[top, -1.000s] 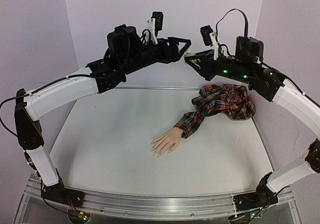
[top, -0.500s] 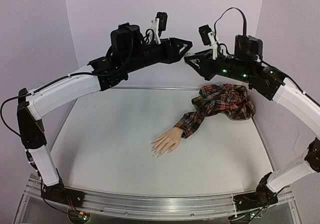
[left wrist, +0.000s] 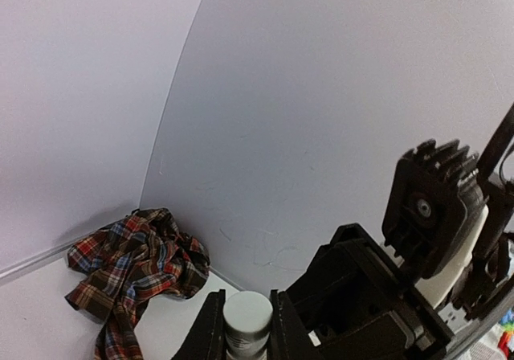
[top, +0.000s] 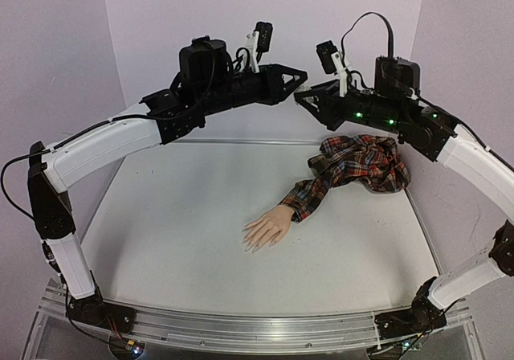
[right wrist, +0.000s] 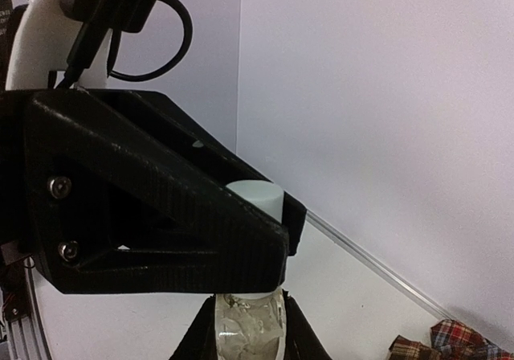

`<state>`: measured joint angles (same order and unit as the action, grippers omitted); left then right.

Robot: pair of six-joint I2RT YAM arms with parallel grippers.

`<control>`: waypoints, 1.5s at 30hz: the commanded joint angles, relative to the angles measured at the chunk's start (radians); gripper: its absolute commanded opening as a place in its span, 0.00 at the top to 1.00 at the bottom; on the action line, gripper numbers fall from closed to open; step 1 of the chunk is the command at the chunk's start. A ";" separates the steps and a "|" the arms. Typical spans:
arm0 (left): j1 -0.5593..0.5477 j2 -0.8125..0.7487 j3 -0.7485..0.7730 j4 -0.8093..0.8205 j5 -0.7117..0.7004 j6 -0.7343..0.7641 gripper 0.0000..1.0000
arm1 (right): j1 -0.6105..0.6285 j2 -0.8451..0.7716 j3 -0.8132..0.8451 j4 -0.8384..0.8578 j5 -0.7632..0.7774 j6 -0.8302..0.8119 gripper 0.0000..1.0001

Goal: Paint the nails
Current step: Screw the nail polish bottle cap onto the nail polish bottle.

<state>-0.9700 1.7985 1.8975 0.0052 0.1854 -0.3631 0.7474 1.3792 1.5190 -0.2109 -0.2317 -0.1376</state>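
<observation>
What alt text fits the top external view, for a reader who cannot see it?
The left arm and right arm arch over a white table, jaws meeting tip to tip in mid-air. On it a mannequin hand in a red plaid sleeve lies untouched.

A crumpled red plaid shirt (top: pixel 361 161) lies in the far right corner of the pale counter (top: pixel 177 231), close to the back wall (top: pixel 265 6). One sleeve (top: pixel 312 193) stretches toward the middle. A small clear bottle (right wrist: pixel 250 332) with a white cap (right wrist: pixel 255 198) is high above the counter. A metal rail (top: pixel 257 328) runs along the near edge.
</observation>
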 commanded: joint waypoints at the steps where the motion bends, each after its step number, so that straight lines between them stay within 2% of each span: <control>1: -0.001 -0.016 0.017 -0.018 0.101 -0.009 1.00 | 0.009 -0.017 0.043 0.024 -0.026 -0.021 1.00; 6: -0.001 -0.086 -0.124 0.063 0.292 0.001 1.00 | 0.009 -0.058 0.035 0.031 -0.127 0.009 1.00; 11: -0.001 -0.151 -0.267 0.192 0.550 -0.007 1.00 | 0.001 -0.104 0.043 0.067 -0.341 0.082 1.00; 14: 0.000 -0.166 -0.331 0.331 0.731 -0.086 1.00 | -0.004 -0.131 0.042 0.127 -0.531 0.127 1.00; 17: -0.003 -0.151 -0.347 0.445 0.885 -0.166 1.00 | -0.004 -0.140 0.050 0.264 -0.728 0.228 1.00; 21: -0.004 -0.139 -0.407 0.653 1.025 -0.332 1.00 | -0.006 -0.109 0.089 0.440 -0.866 0.365 1.00; 27: -0.011 -0.073 -0.377 0.782 1.135 -0.458 1.00 | -0.005 0.015 0.226 0.632 -0.947 0.562 1.00; 30: -0.012 -0.035 -0.352 0.899 1.210 -0.578 1.00 | -0.004 0.065 0.280 0.683 -0.984 0.627 1.00; 34: -0.011 0.014 -0.282 0.899 1.282 -0.634 1.00 | -0.005 0.115 0.332 0.710 -1.040 0.689 1.00; 36: 0.005 0.020 -0.272 0.907 1.281 -0.649 0.96 | -0.005 0.120 0.325 0.708 -1.059 0.694 1.00; 39: 0.057 -0.025 -0.317 0.917 1.217 -0.611 0.82 | -0.006 0.106 0.274 0.704 -1.065 0.680 1.00; 41: 0.092 -0.069 -0.347 0.820 1.163 -0.504 0.71 | -0.008 0.097 0.242 0.692 -1.056 0.661 1.00; 45: 0.119 -0.168 -0.347 0.488 1.050 -0.193 0.50 | -0.020 0.095 0.201 0.635 -1.023 0.603 1.00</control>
<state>-0.8636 1.6823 1.5904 0.8961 1.1435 -0.8260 0.7496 1.5478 1.6967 0.2388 -1.3774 0.5225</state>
